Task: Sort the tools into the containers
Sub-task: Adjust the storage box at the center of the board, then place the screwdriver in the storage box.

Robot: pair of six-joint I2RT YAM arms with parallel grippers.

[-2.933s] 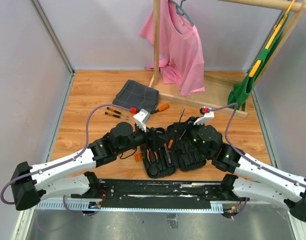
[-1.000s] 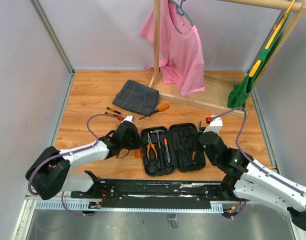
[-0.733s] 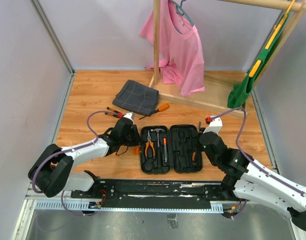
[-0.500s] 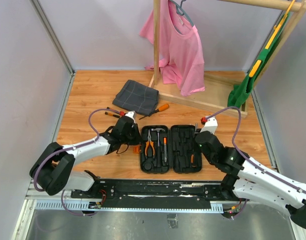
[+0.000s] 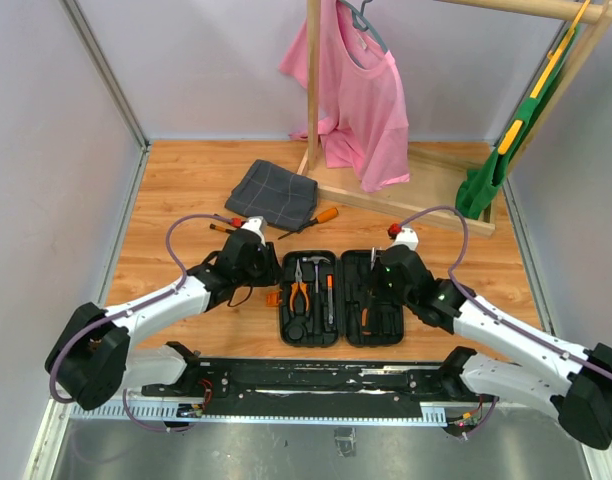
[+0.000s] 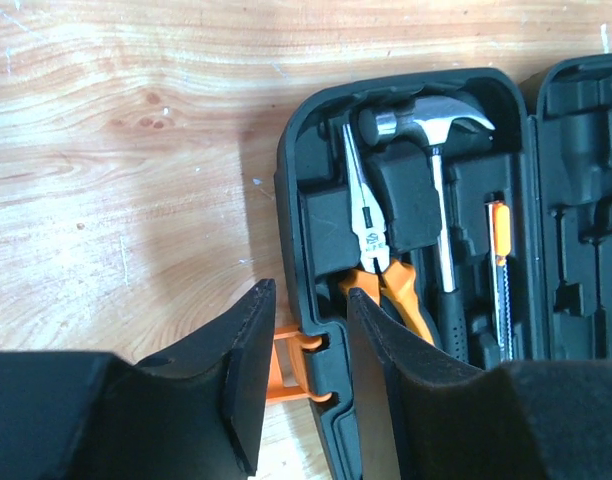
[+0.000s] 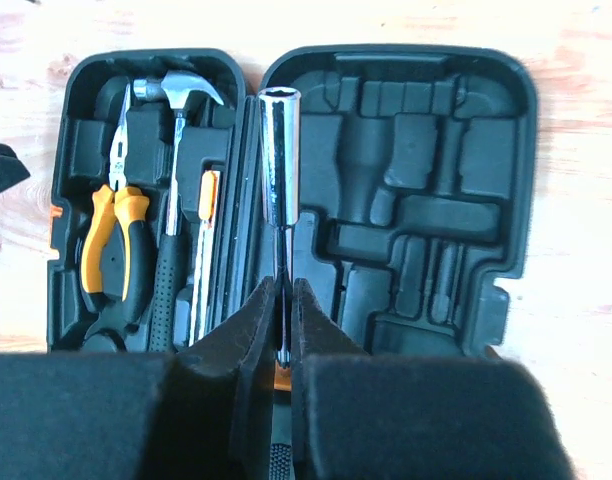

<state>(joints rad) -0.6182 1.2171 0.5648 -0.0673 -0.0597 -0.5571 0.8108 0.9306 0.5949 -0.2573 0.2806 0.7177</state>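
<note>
— Wooden tabletop (image 5: pixel 176 190), grey walls on three sides. Report the position of the container.

— I read the black tool case (image 7: pixel 416 200) as opened flat between the two arms, near the front edge. Its left half seats the pliers (image 7: pixel 111 235), the hammer (image 7: pixel 176 95) and one slim orange-handled tool (image 7: pixel 206 230) that I cannot identify.

— Left gripper?

— The left gripper (image 6: pixel 301 340) stands partly open and grips nothing. Its fingers (image 6: pixel 248 370) straddle the case's left rim at the orange clasp (image 6: pixel 286 365). One finger is outside, over the wood. The other is inside, above the pliers' orange handles. I cannot tell whether either pad touches the rim.

— Right gripper?

— The right gripper (image 7: pixel 282 285) is pinched tight on the thin shaft of a socket driver (image 7: pixel 279 150). The steel socket end points away from the wrist and lies over the case's right half. I cannot tell whether it touches the case.

— Tools outside the case?

— One orange-handled screwdriver (image 5: pixel 323 216) lies at the near edge of the dark grey checked cloth (image 5: pixel 274 192). The slim screwdrivers (image 5: pixel 217 227) lie left of the cloth, partly hidden by the left arm's cable. A pink shirt (image 5: pixel 361 100) hangs at the far side.
</note>
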